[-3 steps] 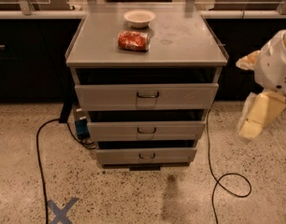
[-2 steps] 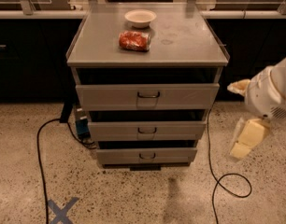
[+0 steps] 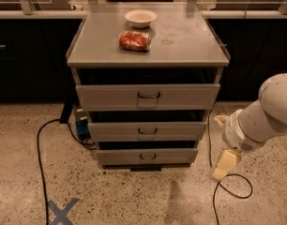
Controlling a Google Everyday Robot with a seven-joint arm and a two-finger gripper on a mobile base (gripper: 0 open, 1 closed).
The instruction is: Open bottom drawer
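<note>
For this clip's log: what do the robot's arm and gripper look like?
The arm is glossy white, built from bulbous rounded segments. The gripper, low beside the drawer cabinet, near the floor, is pale cream and blocky. No markings show on either.

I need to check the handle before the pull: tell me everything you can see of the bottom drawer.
The bottom drawer is the lowest and narrowest of three grey, metal-looking fronts: a low flat panel with a small dark wire handle at its centre. It sits level just above the speckled floor, under a dark gap below the middle drawer, and looks closed. Nothing touches it. The gripper hangs off to its right, near the floor.
</note>
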